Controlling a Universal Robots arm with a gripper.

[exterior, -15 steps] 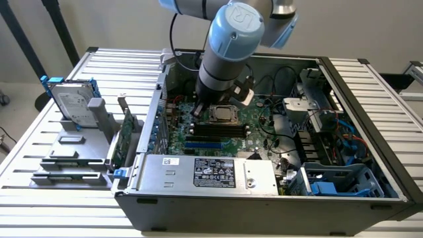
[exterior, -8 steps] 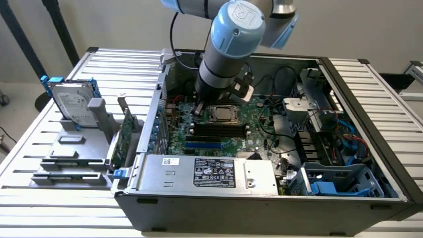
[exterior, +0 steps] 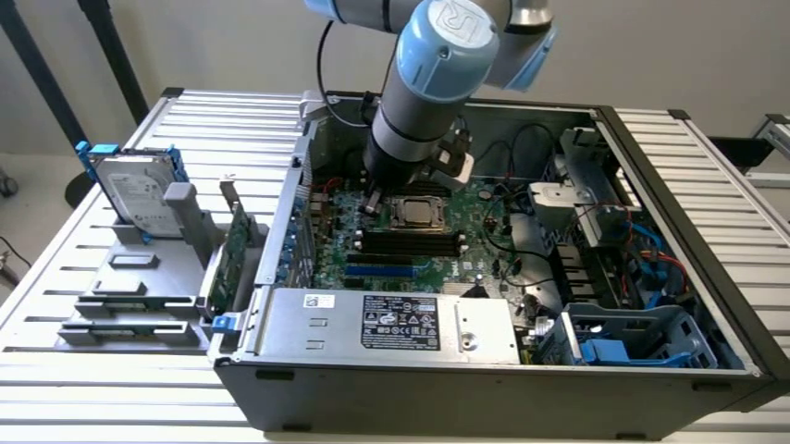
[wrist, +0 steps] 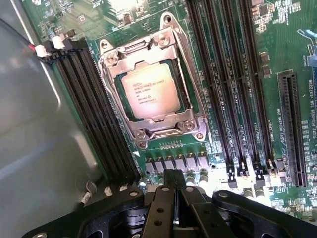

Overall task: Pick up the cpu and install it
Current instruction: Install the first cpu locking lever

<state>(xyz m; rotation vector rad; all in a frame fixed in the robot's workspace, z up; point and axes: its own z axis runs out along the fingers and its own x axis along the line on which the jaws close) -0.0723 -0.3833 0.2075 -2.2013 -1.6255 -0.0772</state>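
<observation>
The cpu (wrist: pixel 151 91), a small square chip with a dull silver top and printed text, lies flat in its socket on the green motherboard (wrist: pixel 247 59). A silver metal retention frame (wrist: pixel 187 84) surrounds it. My gripper (wrist: pixel 174 181) hangs above the board just beside the socket, its black fingers (wrist: pixel 166 186) shut together with nothing between them. In the exterior view the arm (exterior: pixel 426 92) reaches down into the open computer case, and the cpu (exterior: pixel 417 213) shows just below its wrist.
Black memory slots (wrist: pixel 99 109) run along both sides of the socket. The grey case wall (wrist: pixel 34 148) stands close by. Outside the case a hard drive in blue brackets (exterior: pixel 133 194) and a green expansion card (exterior: pixel 235 254) stand in a holder. The power supply (exterior: pixel 395 324) fills the left part of the case front.
</observation>
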